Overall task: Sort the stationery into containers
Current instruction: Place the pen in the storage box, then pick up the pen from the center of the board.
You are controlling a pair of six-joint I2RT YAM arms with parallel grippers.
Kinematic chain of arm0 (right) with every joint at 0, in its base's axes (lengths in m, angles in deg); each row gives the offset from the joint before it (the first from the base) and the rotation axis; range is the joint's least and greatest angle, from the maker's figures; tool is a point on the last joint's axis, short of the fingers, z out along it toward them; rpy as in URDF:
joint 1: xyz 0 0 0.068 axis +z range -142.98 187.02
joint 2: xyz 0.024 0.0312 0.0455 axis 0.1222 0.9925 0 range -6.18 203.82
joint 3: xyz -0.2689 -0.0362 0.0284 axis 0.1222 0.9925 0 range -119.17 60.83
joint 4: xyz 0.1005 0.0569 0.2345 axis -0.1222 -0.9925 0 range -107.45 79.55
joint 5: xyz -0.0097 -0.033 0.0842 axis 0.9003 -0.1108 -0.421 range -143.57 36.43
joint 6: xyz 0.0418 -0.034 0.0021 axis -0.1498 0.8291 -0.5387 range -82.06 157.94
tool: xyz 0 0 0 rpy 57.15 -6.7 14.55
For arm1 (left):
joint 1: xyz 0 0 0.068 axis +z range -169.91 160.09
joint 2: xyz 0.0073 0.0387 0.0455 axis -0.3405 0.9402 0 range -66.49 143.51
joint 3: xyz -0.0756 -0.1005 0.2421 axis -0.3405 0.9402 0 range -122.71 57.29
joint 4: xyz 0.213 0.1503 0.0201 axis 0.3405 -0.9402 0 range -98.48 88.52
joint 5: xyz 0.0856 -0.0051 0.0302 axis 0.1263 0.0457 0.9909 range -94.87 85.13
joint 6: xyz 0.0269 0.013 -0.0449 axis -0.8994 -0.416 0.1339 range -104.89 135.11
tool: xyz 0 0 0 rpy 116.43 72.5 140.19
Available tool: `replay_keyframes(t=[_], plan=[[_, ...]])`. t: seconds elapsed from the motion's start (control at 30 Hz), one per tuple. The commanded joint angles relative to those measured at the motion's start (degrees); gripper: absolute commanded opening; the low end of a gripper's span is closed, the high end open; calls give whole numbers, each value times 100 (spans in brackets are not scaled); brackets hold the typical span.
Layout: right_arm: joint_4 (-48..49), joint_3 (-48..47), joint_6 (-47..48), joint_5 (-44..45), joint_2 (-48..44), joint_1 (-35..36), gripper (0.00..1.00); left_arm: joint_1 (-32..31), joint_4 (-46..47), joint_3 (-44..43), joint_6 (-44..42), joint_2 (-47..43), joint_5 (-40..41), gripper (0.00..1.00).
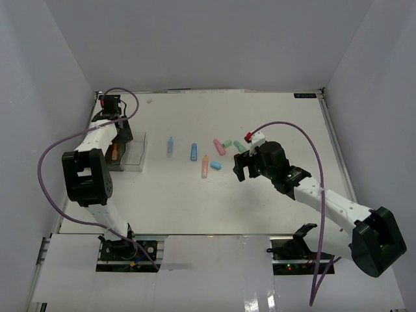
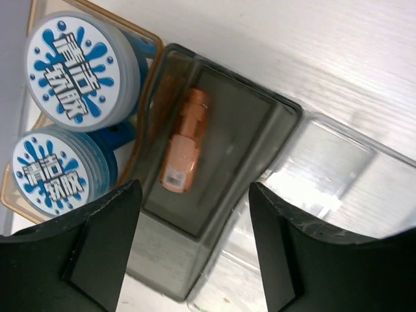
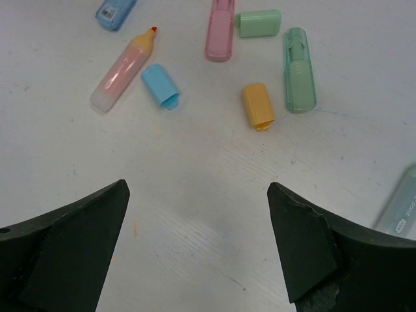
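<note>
While the left gripper [image 2: 193, 188] hangs open and empty over the grey bin [image 2: 244, 140], an orange marker [image 2: 184, 151] lies inside it. Well right of that bin the right gripper [image 3: 198, 195], also wide and empty, faces loose markers [image 3: 299, 70]; next it should probably descend and close on one.

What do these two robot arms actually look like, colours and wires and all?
The left arm and right arm match: bulky black joint housings linked by slim white tube sections. A loose purple cable loops along each. The jaws are matte black, wedge-shaped plates with slightly scuffed edges. A small red-and-white fitting sits by the right wrist.
</note>
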Motion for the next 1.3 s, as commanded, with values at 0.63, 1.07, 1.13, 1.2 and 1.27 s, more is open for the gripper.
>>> replay_keyframes(t=[0.63, 1.07, 1.13, 1.2, 1.27], plan=[[-382, -3012, 1257, -470, 3909, -1265, 71, -422, 962, 1926, 1385, -3984, -3923, 98], [-355, -3057, 1293, -320, 4710, -1352, 58, -1238, 1059, 2023, 1622, -3941, -4249, 98], [-426, -3066, 1301, -320, 4736, -1361, 49, -1389, 1129, 2040, 1710, -3897, -4205, 98], [-400, -2970, 1319, -312, 4658, -1388, 36, -1626, 1199, 2067, 1868, -3827, -4187, 98], [-400, -2899, 1310, -320, 4535, -1405, 30, -1871, 1357, 2076, 2069, -3765, -4187, 98]])
